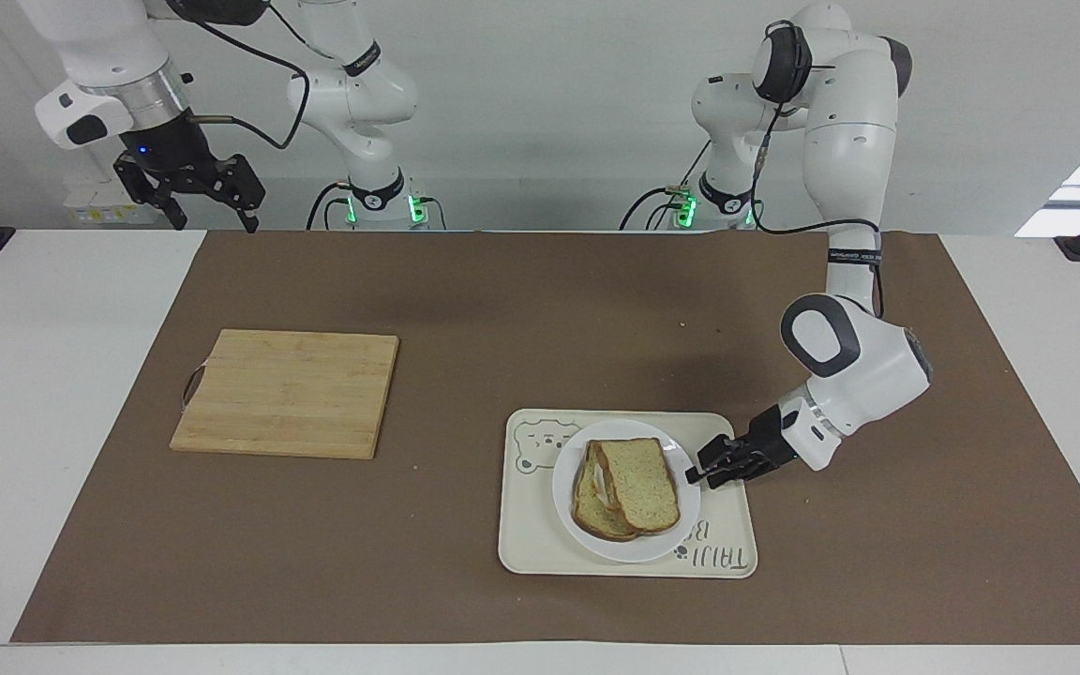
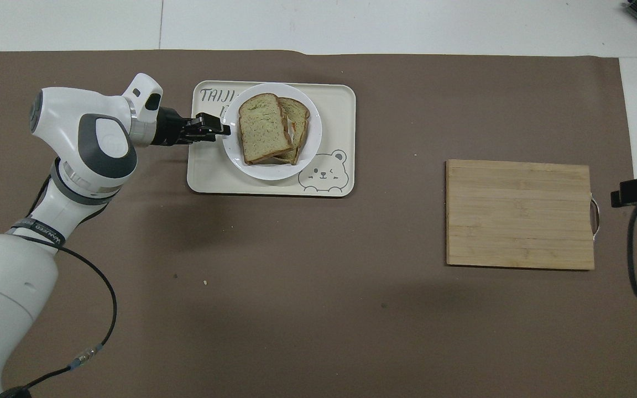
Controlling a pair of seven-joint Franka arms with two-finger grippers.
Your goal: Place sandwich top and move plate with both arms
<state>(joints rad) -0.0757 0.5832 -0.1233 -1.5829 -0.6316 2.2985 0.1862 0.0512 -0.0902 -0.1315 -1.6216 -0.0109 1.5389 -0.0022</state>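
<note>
Plate (image 1: 570,514) rigid, slick, sandwich top (image 1: 638,485) loose; best pinched at rim, kept level. Left gripper (image 1: 696,472) at rim, grip unreadable; right gripper (image 1: 191,199) spread, waiting aloft.

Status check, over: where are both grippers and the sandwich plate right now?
Left gripper at plate rim, over the tray. Right gripper open, waiting raised at its end. Sandwich top on the stack, plate on tray. Nothing in the way.
</note>
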